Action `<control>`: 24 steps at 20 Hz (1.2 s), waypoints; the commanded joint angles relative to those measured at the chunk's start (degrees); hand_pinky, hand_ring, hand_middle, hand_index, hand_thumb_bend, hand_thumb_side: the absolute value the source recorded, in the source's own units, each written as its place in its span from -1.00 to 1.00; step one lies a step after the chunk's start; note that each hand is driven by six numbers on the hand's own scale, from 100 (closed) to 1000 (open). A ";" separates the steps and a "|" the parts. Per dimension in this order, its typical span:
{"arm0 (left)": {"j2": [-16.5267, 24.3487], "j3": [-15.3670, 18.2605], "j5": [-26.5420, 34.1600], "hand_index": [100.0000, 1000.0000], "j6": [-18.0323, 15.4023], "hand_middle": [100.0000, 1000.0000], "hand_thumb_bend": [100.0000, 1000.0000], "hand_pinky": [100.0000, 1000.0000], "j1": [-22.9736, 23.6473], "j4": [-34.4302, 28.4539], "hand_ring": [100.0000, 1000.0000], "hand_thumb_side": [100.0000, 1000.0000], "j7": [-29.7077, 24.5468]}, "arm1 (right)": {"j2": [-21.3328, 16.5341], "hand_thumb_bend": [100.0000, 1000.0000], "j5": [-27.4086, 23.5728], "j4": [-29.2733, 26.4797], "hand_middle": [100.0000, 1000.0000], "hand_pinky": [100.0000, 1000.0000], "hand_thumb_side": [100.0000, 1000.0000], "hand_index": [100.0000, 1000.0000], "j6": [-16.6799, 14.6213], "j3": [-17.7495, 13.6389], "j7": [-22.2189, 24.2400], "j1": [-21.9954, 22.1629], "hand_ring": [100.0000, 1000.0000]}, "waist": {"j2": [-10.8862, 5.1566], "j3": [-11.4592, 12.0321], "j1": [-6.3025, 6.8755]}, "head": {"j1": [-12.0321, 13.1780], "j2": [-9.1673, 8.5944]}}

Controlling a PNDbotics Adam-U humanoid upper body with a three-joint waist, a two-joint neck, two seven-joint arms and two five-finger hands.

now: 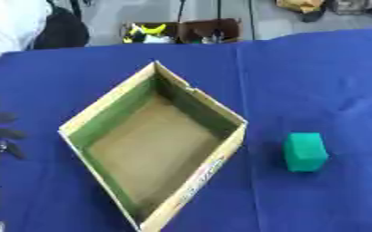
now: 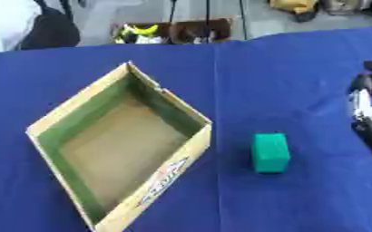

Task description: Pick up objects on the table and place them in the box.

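box point(image 1: 191, 189) at table point(image 1: 316, 77) centre, block point(image 1: 305, 152) just to its right, apart from it

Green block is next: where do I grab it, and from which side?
Probably from above with the right hand, which shows at the view's right edge on the green block's side. Pinch two opposite side faces: it lies flat on the blue cloth, apart from the cardboard box, with both sides free.
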 commanded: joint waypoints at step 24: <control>2.72 0.56 -0.75 0.68 0.31 0.14 -0.82 -0.56 0.41 -1.14 -0.09 0.86 0.09 | -20.54 -0.27 10.84 -1.19 0.54 0.54 1.00 0.70 -4.91 10.47 10.01 -4.01 0.54 | -2.34 -0.31 -2.24 | 0.93 -0.62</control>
